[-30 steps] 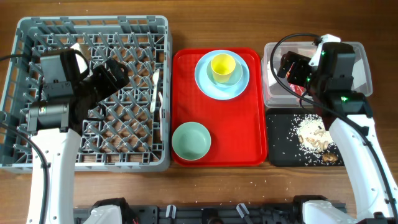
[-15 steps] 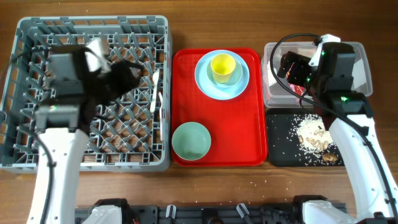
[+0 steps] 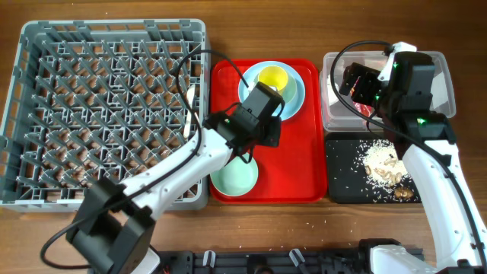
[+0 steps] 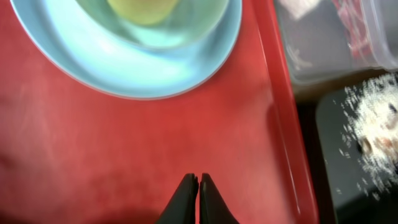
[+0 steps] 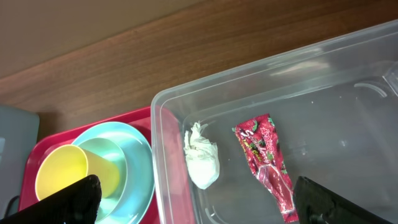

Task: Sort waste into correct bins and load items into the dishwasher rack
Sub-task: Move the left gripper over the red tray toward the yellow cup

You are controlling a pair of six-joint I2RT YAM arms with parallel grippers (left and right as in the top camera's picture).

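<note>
The left claw [image 4: 199, 182] is pinching its fingers together with nothing between them, hanging just above the bare floor of the red tray [image 4: 93, 162]. Just ahead of its tips the light blue plate [image 4: 81, 71] is sitting on that tray, carrying the small yellow cup [image 3: 272, 78]. A light blue bowl [image 5: 112, 158] seems to be nesting between cup and plate, though the blur in the wrist view is making that hard to confirm. Behind the claw, partly under its arm, the mint green bowl [image 3: 232, 176] is resting upright on the same tray. Off behind and to its left the grey dishwasher rack [image 3: 114, 27] is standing on the wooden surface [image 3: 319, 221], with a white utensil [image 3: 189, 99] lying along the rack's edge nearest the tray.

The right claw [image 5: 196, 190] is holding its fingers spread wide and empty above the clear tub [image 5: 348, 81]. Below it, inside the tub, the crumpled white tissue [image 5: 202, 155] and the crumpled red snack wrapper [image 5: 270, 165] are lying side by side, not touching. Behind this claw, toward the arm's base, the black tray [image 3: 342, 186] is lying just beside the tub, holding the whitish and brown food scraps [image 3: 380, 164].
</note>
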